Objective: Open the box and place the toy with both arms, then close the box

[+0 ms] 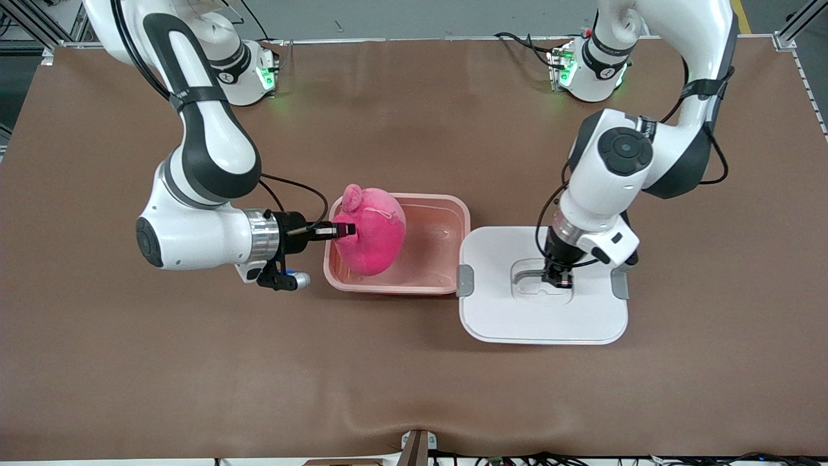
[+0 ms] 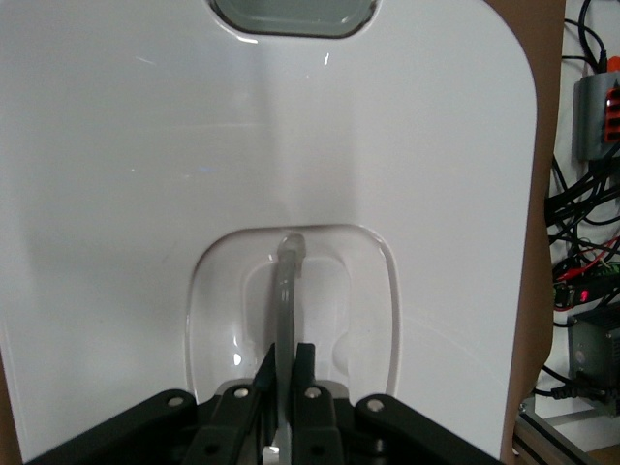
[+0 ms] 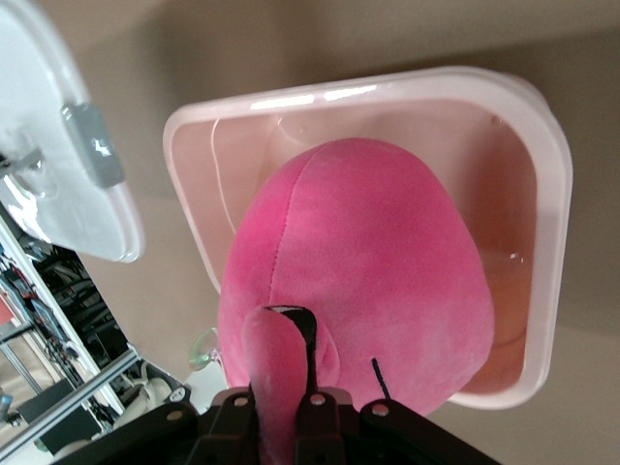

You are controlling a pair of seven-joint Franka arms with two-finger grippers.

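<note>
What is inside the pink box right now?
The toy hangs above the box, held by the right gripper. The visible part of the box floor looks bare; whatever lies under the toy is hidden.

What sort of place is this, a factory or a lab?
Most likely a robotics lab: two arms bolted to a brown-covered table, aluminium framing at its corners, loose cables and electronics at its edge. No production line shows.
</note>
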